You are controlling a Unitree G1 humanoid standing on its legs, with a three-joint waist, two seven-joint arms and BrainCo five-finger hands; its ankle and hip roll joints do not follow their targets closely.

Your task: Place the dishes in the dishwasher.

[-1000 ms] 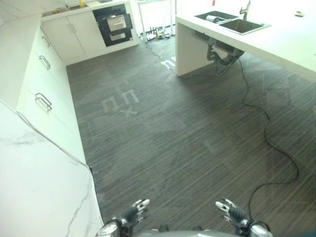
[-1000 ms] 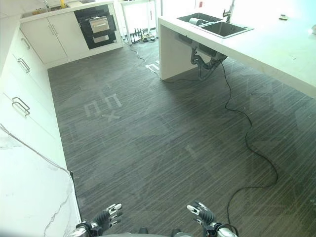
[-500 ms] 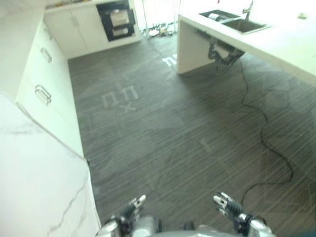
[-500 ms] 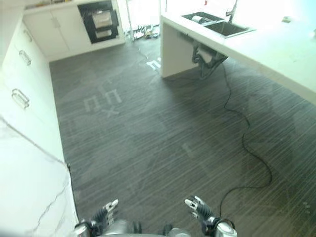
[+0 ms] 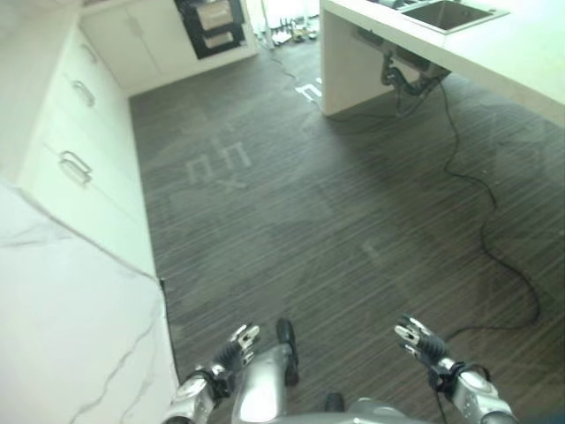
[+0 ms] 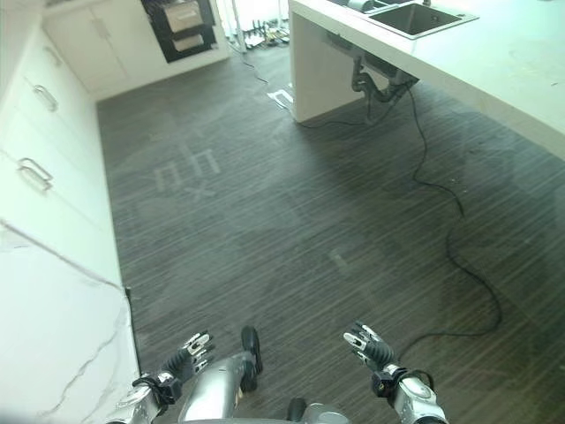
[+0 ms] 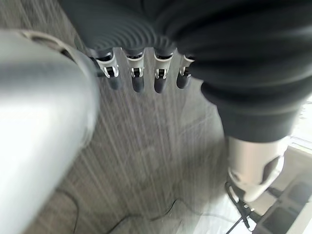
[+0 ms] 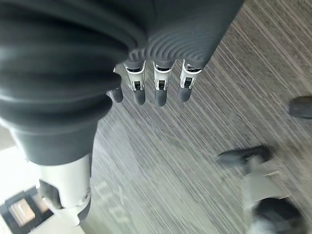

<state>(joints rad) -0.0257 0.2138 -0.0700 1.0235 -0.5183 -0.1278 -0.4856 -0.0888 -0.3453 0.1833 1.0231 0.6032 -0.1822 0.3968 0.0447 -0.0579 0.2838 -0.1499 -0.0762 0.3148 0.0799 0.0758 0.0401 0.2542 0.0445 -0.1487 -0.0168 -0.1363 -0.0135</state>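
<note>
A dark built-in dishwasher [image 5: 212, 19] stands in the white cabinet run at the far end of the room, its front showing pale racks. A sink [image 5: 452, 12] is sunk into the white island counter [image 5: 512, 62] at the far right. No dish can be made out. My left hand [image 5: 231, 347] and right hand [image 5: 422, 340] hang low over the grey floor, both open and holding nothing. The left wrist view has straight fingers [image 7: 138, 73] over bare floor. In the right wrist view, its fingers [image 8: 161, 83] are relaxed too.
White drawers with metal handles [image 5: 75, 163] line the left side, and a marble countertop [image 5: 62, 336] is close at my lower left. Pale tape marks [image 5: 221, 166] lie on the striped floor. Pipes [image 5: 406, 75] hang under the sink.
The whole picture has shifted, so the camera moved: the dishwasher and sink sit higher in view. Both hands stay open and low.
</note>
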